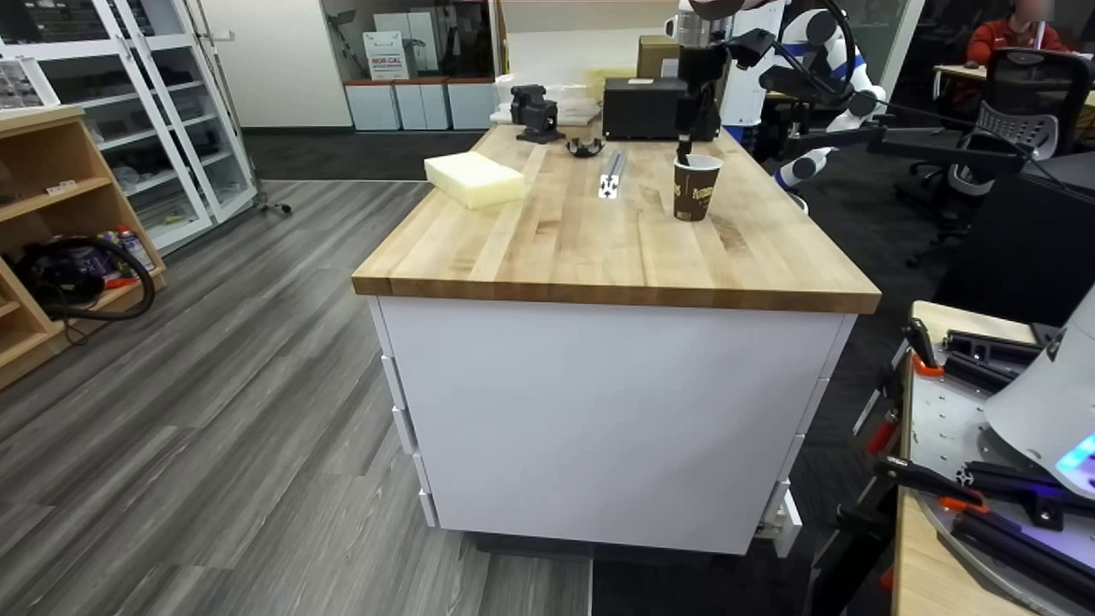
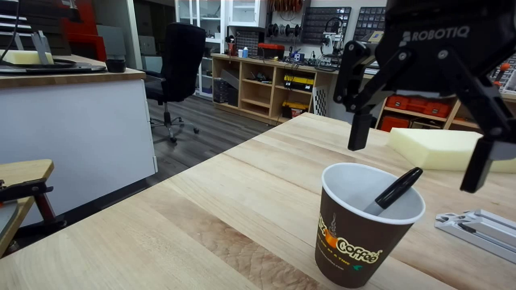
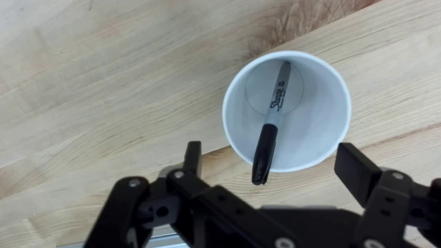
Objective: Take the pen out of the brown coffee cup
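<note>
While coffee cup (image 2: pixel 350 237) stands upright | pen (image 2: pixel 397 189) slants inside, capped end up

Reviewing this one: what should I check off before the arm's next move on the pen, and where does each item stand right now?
1. Hand open: ok, its fingers stand well apart.
2. Pen exposed for a grasp: ok, its black cap leans out past the rim of the brown coffee cup.
3. Cap lined up between the fingers: ok in the wrist view, a gap on each side.
4. Fingertips low enough to close on the cap: not ok, they are still too high.
5. Cup upright on the tabletop: ok.
6. Cup secured against lifting with the pen: not ok, nothing is seen holding it.
</note>
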Motion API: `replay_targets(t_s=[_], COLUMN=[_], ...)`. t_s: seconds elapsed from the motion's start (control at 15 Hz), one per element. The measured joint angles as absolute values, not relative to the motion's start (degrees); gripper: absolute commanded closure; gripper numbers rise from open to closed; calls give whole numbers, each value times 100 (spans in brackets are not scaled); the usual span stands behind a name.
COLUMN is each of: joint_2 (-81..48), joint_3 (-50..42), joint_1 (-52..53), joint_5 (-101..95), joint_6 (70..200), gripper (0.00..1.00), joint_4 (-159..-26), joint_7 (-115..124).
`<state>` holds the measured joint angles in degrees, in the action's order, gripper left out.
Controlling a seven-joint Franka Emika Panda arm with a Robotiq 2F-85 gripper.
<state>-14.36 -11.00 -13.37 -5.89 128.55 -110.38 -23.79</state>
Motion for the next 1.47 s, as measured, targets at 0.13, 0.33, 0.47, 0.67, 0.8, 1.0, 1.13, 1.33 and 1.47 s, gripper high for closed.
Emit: replay_targets(t_s=[0.13,0.33,0.47,0.67,0.8,1.0,1.13,1.33,1.47], joint_2=[-1463,-1500,-1530,-1550,-1552,-1566,-1596,-1691,-1775], joint_3=[-1098,-1095,-1093,-1090,-1083,-1065,-1052,-1045,-1027], joint_1=[-1371,-1405,-1425,-1443,-1446,-1447,-1449,-1463,-1505], joint_5=[-518,-459,-425,-377,-323,-249,-207,-134,-69], joint_6=[12855,12855,12855,12855,12856,12863,12864,12865,12866], gripper=[40,61,69,33,20,6,13,42,56], joint_4=[-11018,-10986,-10957,-10933,-10920,-10897,-10861,-10769,-10698], joint_7=[-2470,-2565,-2613,-2641,-2678,-2751,-2833,-2938,-3030])
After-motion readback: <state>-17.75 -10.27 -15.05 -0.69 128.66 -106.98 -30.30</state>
